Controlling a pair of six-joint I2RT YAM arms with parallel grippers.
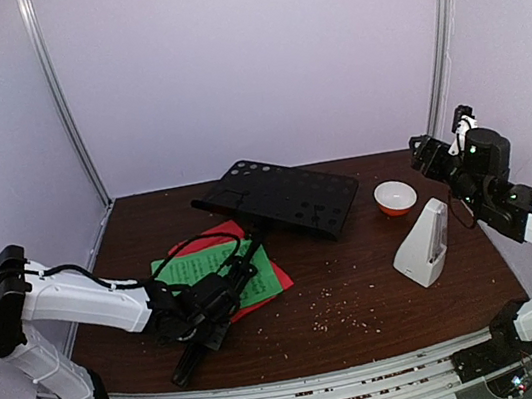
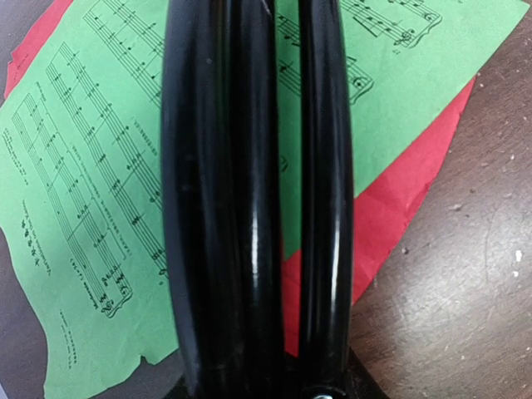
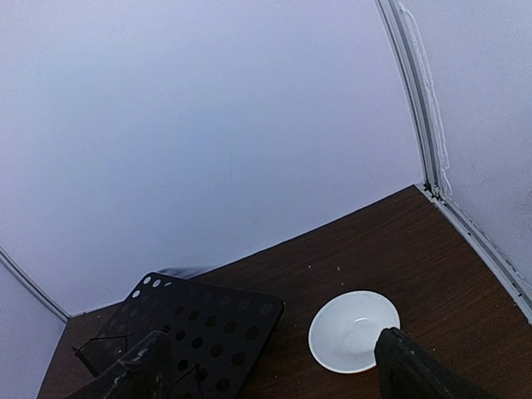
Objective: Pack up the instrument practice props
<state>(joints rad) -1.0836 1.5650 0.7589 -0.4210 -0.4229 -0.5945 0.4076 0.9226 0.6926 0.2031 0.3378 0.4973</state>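
Brown table [image 1: 380,283]; green sheet [image 2: 100,208], print unreadable, beneath music stand [image 2: 249,208] legs

Top view: high behind me, whole table [image 1: 382,292]. Left wrist: tight over stand [image 2: 249,208], sheets [image 2: 83,208]. Right wrist: raised, looking outward; shares bowl [image 3: 353,331], stand with top.

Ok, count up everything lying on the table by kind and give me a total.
Music stand: 1
Music sheets: 2, the green sheet and the red sheet
Metronome: 1
Bowl: 1
Total: 5
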